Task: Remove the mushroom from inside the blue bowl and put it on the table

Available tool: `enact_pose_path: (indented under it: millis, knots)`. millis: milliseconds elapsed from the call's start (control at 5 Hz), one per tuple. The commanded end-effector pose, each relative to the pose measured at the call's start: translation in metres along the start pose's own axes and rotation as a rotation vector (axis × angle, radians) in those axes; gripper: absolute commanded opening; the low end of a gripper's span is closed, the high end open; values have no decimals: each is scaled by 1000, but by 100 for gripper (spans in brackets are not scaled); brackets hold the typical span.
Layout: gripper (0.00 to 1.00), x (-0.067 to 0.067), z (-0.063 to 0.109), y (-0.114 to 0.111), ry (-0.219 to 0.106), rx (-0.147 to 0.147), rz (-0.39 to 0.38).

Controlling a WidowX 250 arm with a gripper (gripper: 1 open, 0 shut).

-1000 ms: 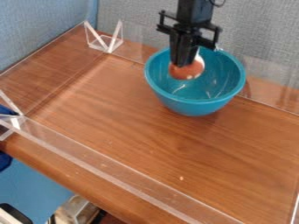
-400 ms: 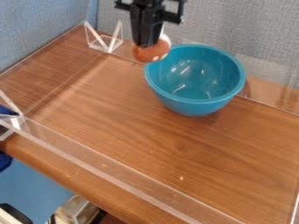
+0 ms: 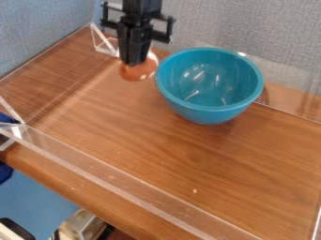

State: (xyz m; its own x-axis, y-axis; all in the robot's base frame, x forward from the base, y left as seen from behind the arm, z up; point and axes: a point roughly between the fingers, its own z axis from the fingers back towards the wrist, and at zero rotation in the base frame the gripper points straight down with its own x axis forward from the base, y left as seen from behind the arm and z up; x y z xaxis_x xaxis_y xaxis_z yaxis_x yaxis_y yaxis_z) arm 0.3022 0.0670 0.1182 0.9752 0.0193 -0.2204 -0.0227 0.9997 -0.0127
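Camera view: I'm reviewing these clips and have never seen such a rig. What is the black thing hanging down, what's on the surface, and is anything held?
This single picture looks down at the scene from above and in front. The black thing is the end of a robot arm, a gripper pointing downward. Its jaws are shut on the mushroom, a small orange-brown toy, held just left of the blue bowl. The bowl now looks empty and sits on the table, a reddish-brown wooden top with clear plastic walls along its edges. Whether the mushroom already touches the wood cannot be told.
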Motion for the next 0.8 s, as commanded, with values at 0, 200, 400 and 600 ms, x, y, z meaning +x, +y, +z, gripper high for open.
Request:
enact_pose_path:
  millis: [0, 200, 400, 600]
  knots:
    - [0, -1, -2, 18, -20, 20, 55]
    - [0, -1, -4, 23, -12, 18, 86]
    - [0, 1, -3, 19, -10, 15, 82]
    - [0, 3, -3, 15, -6, 12, 77]
